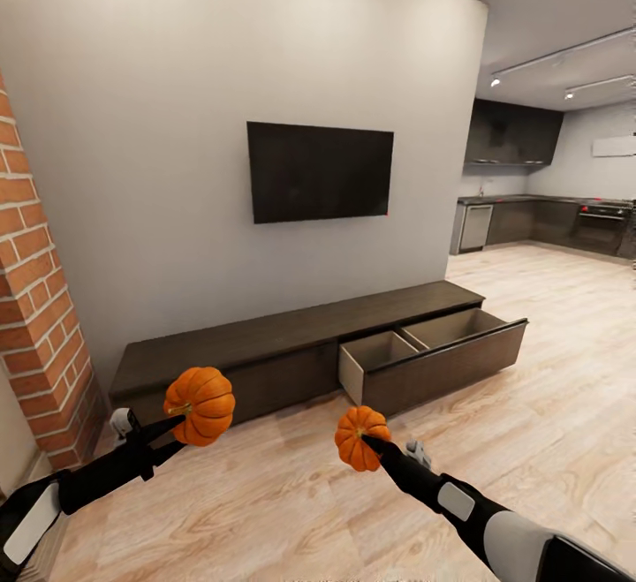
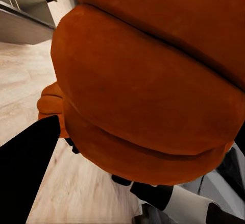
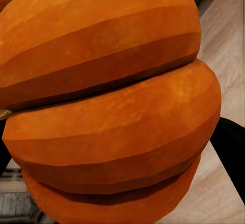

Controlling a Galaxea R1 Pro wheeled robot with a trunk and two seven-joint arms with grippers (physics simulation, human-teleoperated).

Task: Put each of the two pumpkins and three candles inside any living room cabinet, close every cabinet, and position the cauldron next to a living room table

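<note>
Head view: the cabinet [image 1: 291, 343] stands against the wall, its right drawer [image 1: 424, 357] pulled out, both pale compartments bare. Left gripper [image 1: 181, 423] clamps one pumpkin [image 1: 201, 405]; right gripper [image 1: 371, 445] clamps the other pumpkin [image 1: 360, 438], both above the floor [image 1: 291, 494].

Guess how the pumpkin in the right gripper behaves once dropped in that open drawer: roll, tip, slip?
The right pumpkin looks round and ribbed, so it will probably roll a little before settling. The open drawer has raised walls and a divider, which should contain it. Its hard-looking, smooth skin may slip from the right gripper.
</note>
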